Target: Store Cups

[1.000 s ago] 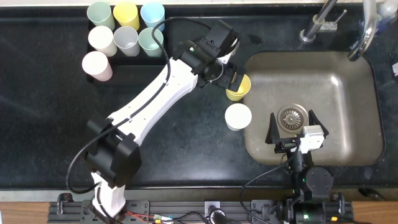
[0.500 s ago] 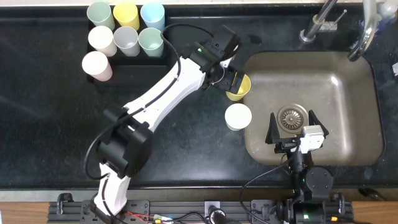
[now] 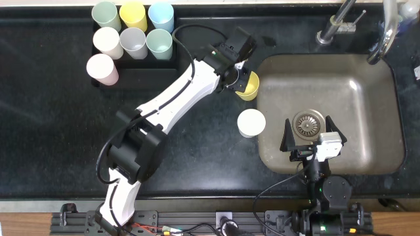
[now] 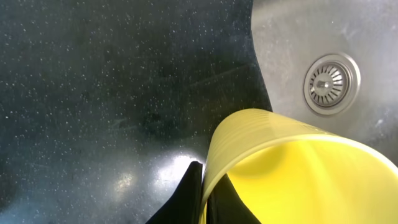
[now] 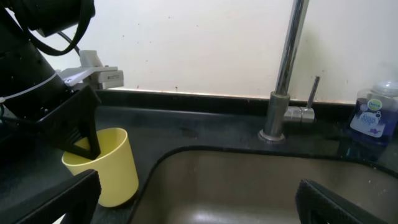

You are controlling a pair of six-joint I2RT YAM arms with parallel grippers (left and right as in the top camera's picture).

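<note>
Black counter (image 3: 52,131), cup storage part-done.
L gripper (image 3: 243,82) pinches yellow cup (image 3: 252,90) rim; white cup (image 3: 251,122) pending at sink (image 3: 367,85) edge; approx. seven seem trayed (image 3: 141,67); R gripper (image 3: 309,129) spread.

— Do we find any print here that we can read?
— Nothing legible. We see a green and white label on the blue soap bottle (image 5: 375,118) near the faucet (image 5: 287,68), but its print is too small for us to make out.
— And the dark marking on the white block (image 5: 102,76) of the left arm?
— We cannot read that either; it is only a blur.
</note>
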